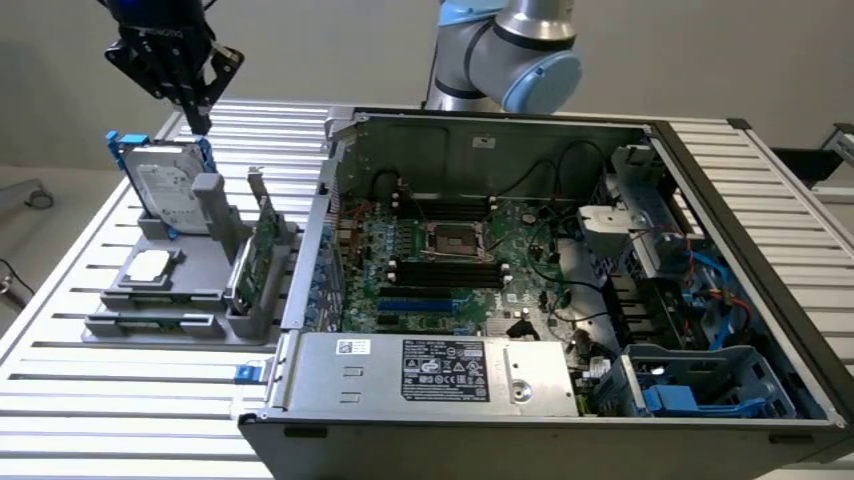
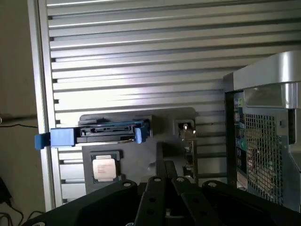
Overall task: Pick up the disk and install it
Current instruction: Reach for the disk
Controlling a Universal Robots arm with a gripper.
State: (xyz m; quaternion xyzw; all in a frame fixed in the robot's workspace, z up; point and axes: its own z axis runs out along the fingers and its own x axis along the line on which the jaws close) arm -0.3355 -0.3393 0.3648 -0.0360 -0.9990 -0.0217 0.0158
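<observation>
Pickup not yet made: your gripper [image 1: 200, 116], closed and empty, hangs just above the disk [image 1: 167, 185] standing upright in its holder [image 1: 150, 322], beside the open case [image 1: 481, 142].

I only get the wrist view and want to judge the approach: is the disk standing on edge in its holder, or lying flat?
Observer: Standing. The disk is upright on edge in the grey holder, label side toward the exterior camera.
Operator: Where is the gripper relative to it?
Observer: The gripper hangs over the disk's top edge, jaws shut, holding nothing.
Operator: Is the case open?
Observer: Yes. The computer case is open on top, with a blue plastic cage in its near corner at the exterior view's right.
</observation>
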